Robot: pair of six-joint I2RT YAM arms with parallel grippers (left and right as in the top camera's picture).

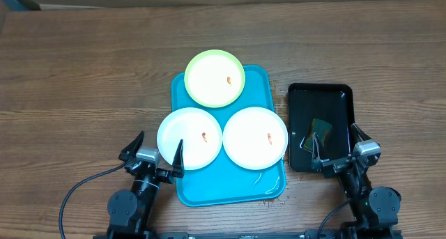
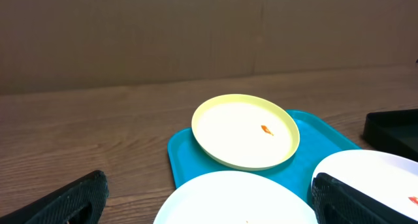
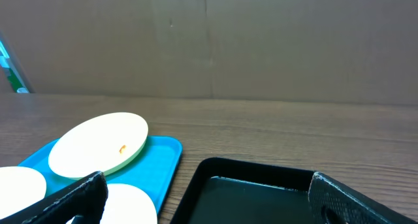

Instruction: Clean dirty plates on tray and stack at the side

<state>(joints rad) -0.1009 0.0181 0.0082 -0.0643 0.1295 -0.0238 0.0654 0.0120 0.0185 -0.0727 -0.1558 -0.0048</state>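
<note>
Left gripper [image 1: 160, 143] jaws spread wide, empty, at turquoise tray's [image 1: 230, 187] near-left corner; right gripper [image 1: 336, 138] likewise released, empty, over black tray's [image 1: 320, 90] near end by sponge [image 1: 321, 130]; plates on turquoise tray: yellow-green plate [image 1: 214, 78] at far edge, left white plate [image 1: 189, 138] and right white plate [image 1: 255, 137] side by side nearer, each smeared orange

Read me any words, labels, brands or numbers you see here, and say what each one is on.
None: no readable text in any view.
The yellow-green plate, the left white plate, the right white plate, the blue tray, the black tray, its sponge and the wooden table show no markings.
</note>
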